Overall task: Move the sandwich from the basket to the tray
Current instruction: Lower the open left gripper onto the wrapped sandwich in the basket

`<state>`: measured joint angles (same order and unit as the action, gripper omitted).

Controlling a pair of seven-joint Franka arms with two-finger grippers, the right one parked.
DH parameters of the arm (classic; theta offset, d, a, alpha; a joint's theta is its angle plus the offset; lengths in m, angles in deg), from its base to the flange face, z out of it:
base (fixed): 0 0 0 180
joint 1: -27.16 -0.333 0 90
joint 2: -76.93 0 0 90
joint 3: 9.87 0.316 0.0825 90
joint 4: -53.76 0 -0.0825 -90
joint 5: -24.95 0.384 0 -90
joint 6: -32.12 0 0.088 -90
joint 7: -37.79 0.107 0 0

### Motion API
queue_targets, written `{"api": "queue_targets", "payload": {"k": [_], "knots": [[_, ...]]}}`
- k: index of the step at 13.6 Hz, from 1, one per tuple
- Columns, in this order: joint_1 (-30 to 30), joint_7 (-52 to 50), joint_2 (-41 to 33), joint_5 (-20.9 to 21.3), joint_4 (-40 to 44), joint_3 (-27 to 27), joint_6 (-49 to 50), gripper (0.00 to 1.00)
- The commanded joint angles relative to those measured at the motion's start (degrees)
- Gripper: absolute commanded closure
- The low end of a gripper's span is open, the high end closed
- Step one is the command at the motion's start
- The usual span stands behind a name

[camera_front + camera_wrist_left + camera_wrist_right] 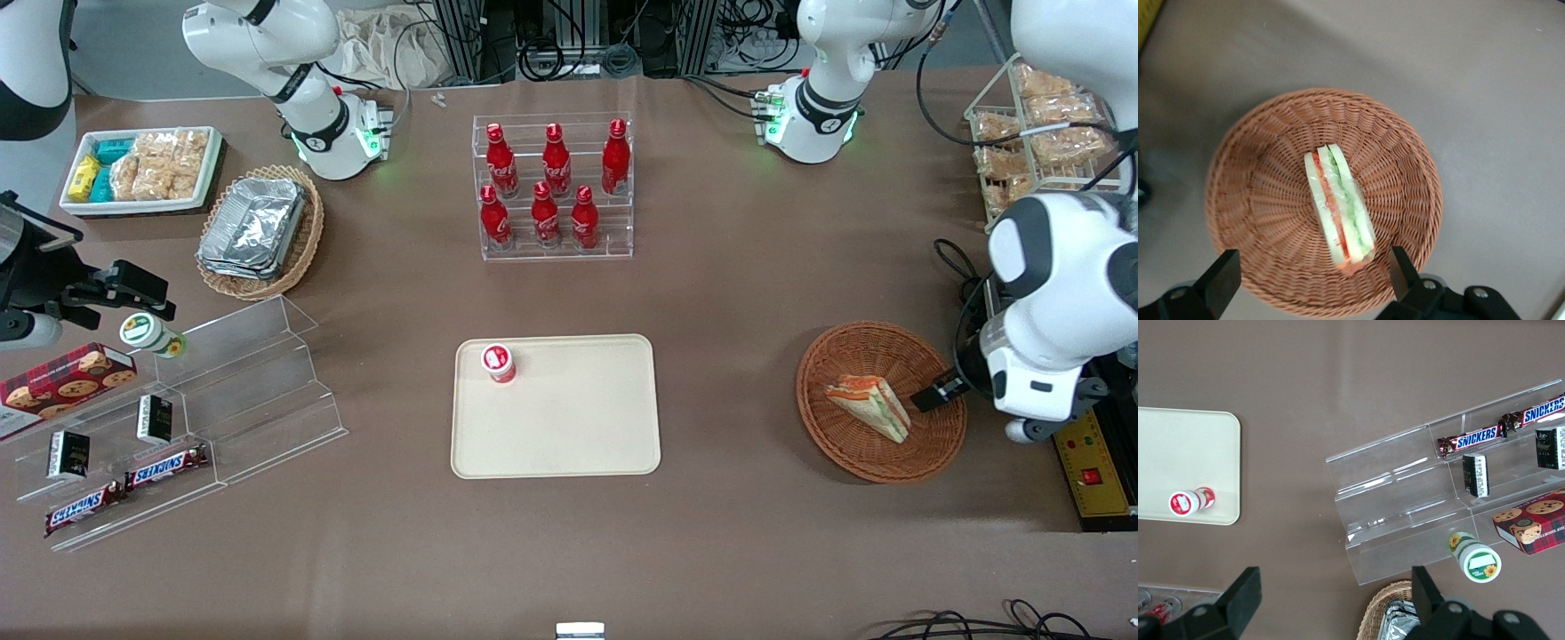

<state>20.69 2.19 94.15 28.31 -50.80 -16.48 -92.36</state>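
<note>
The sandwich [871, 404], a pale triangular wedge with orange and green layers, lies in the round reddish-brown wicker basket [827, 444] toward the working arm's end of the table. The left arm's gripper [935, 394] hovers over the basket's rim, well above the sandwich, open and empty. In the left wrist view the sandwich [1338, 207] lies in the middle of the basket [1251, 200], and the gripper [1313, 277] has its black fingers [1401, 267] spread wide over the basket's edge, clear of the sandwich. The cream-beige tray [569, 427] lies flat mid-table and also shows in the right wrist view [1178, 453].
A small red-and-white cup [499, 363] stands on the tray's corner. A clear rack of red bottles [553, 191] stands farther from the camera than the tray. A yellow control box [1093, 462] and a wire snack rack [1031, 133] flank the working arm. A clear stepped shelf [222, 391] lies toward the parked arm's end.
</note>
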Motion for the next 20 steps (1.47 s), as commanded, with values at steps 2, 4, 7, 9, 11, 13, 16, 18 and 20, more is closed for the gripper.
{"api": "queue_targets", "payload": {"k": [2, 4, 7, 9, 11, 13, 16, 18, 20], "knots": [[0.05, -10.69, 3.42, 0.33, -4.05, -0.06, -7.95, 0.01], [0.05, -16.31, 5.97, 0.42, -4.25, -0.06, -11.39, 0.02], [0.05, -17.39, 7.73, 0.6, -5.12, -0.06, -13.5, 0.02], [0.05, -17.57, 8.61, 0.69, -6.78, -0.06, -17.01, 0.02], [0.05, -17.57, 8.62, 0.69, -7.58, -0.06, -18.17, 0.06], [0.05, -17.57, 8.62, 0.69, -7.85, 0.02, -18.17, 0.13], [0.14, -17.48, 8.27, 1.04, -8.37, 0.02, -18.17, 0.42], [0.14, -17.22, 7.65, 1.04, -8.29, -0.06, -17.47, 0.75], [0.05, -17.22, 5.47, 0.95, -8.03, -0.15, -13.63, 1.0]]}}
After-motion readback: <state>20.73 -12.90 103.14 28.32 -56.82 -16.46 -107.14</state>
